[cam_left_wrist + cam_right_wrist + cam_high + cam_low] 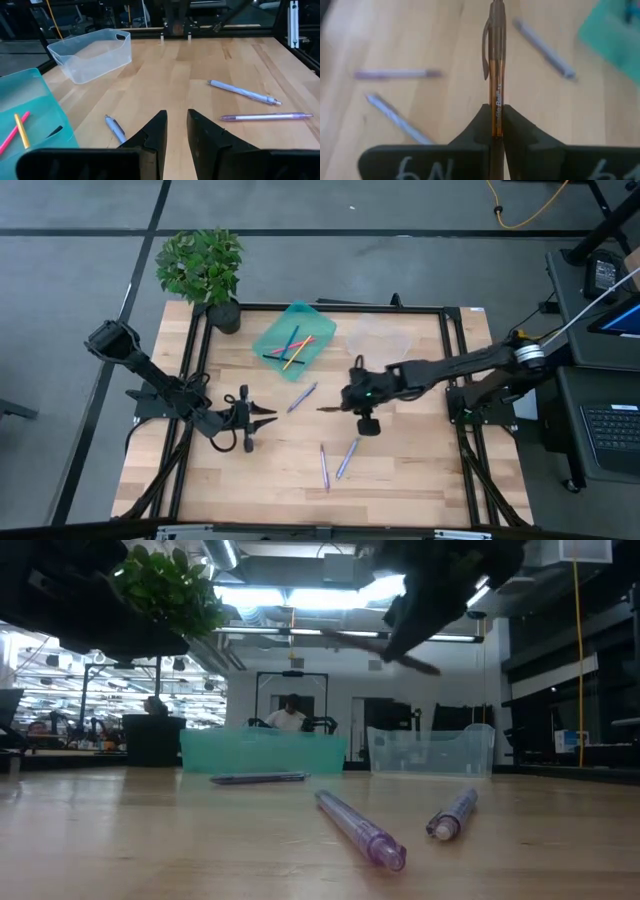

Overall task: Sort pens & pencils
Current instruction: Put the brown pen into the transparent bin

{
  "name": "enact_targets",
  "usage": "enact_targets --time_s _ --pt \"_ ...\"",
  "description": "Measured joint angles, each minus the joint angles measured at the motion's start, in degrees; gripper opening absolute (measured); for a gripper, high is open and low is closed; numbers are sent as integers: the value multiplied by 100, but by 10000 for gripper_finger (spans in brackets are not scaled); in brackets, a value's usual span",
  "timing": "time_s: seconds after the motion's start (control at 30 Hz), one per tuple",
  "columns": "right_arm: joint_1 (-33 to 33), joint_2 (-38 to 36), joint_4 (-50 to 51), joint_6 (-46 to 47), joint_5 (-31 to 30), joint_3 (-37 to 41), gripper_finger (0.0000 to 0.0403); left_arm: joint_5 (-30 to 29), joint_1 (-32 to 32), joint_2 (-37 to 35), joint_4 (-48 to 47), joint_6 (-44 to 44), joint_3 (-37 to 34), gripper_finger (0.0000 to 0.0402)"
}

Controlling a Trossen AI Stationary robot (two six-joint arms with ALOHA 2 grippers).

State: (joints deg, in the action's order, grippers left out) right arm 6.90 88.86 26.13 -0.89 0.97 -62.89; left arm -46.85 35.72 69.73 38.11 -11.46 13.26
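My right gripper hangs above the table's middle, shut on a brown translucent pen with a clip. The pen also shows high up in the low view. Three lavender pens lie flat on the wood: one between the two grippers and two nearer the front edge. A teal tray at the back holds several coloured pens and pencils. My left gripper stands open at the table's left, raised, pointing toward the right, with nothing between its fingers. My right gripper pinches the brown pen's barrel between its two fingers, near the end away from the clip. The pen lies along the fingers and sticks out ahead of them, clip end foremost. It is lifted clear of the table.
A clear plastic bin stands to the right of the teal tray at the back. A potted plant sits at the far left corner. Black frame rails run along the table's edges. Bare wood lies between the loose pens.
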Motion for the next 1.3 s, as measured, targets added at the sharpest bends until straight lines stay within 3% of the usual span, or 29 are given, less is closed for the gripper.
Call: enact_targets --time_s 0.2,0.37,0.73,1.03,1.3 --pt "-18 -1148 -1361 67 -60 1281 24 30 -156 0 3 0 0 69" --pt "-26 -1806 -2552 187 -454 2488 24 242 -350 0 5 -7 0 69" --pt "-245 -2318 -6128 185 -595 4668 24 821 -895 0 310 -4 -2 69" --pt "-311 -2319 -7931 185 -677 5593 24 933 -1212 0 313 5 -2 69" --pt "-316 -2319 -8112 39 -2069 5695 24 1083 -1372 0 313 176 -2 69"
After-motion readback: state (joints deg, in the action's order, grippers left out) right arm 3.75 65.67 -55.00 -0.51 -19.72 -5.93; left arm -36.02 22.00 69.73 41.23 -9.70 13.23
